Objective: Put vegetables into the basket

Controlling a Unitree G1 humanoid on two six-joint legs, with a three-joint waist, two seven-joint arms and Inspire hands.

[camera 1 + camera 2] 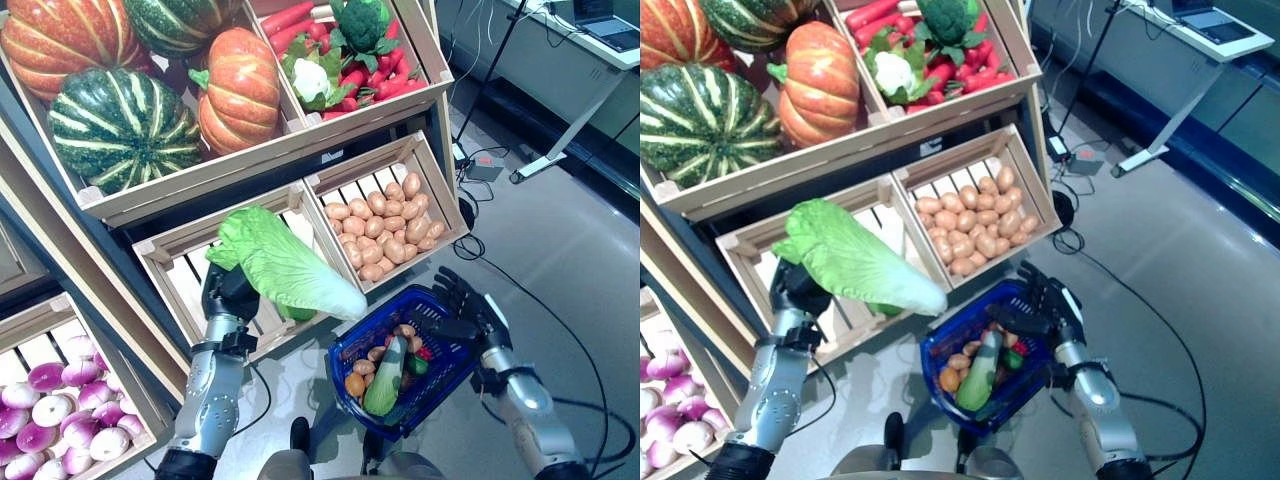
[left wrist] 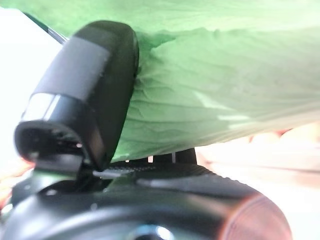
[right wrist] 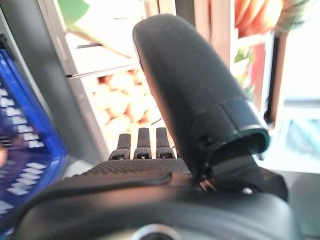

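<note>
Nearest the robot, one blue basket (image 1: 352,358) hangs low over the grey floor, already holding one pale green zucchini (image 1: 385,380) among several small potatoes and bits of red and green produce too small to count. The right hand (image 1: 468,310) is at the basket's right rim; it is open and does not have hold of the basket: the right wrist view shows the thumb standing out and a row of fingertips, with no grasp in sight. The left hand (image 1: 229,293) is curled round the leafy end of one napa cabbage (image 1: 285,262), its thumb pressed against the green leaves in the left wrist view; the cabbage slants from the hand down toward the basket, its pale tip just above and beside the basket's left rim, not yet inside. Behind it stand two slatted lower crates: a nearly empty one (image 1: 180,268) behind the cabbage, and one filled with many potatoes (image 1: 385,229). To the left, a bin of purple-white turnips (image 1: 55,410). Farthest, the upper shelf shows four pumpkins, two orange (image 1: 240,88) and two striped green (image 1: 120,125), beside a crate of red peppers with one broccoli (image 1: 362,20) and one cauliflower (image 1: 310,80).
</note>
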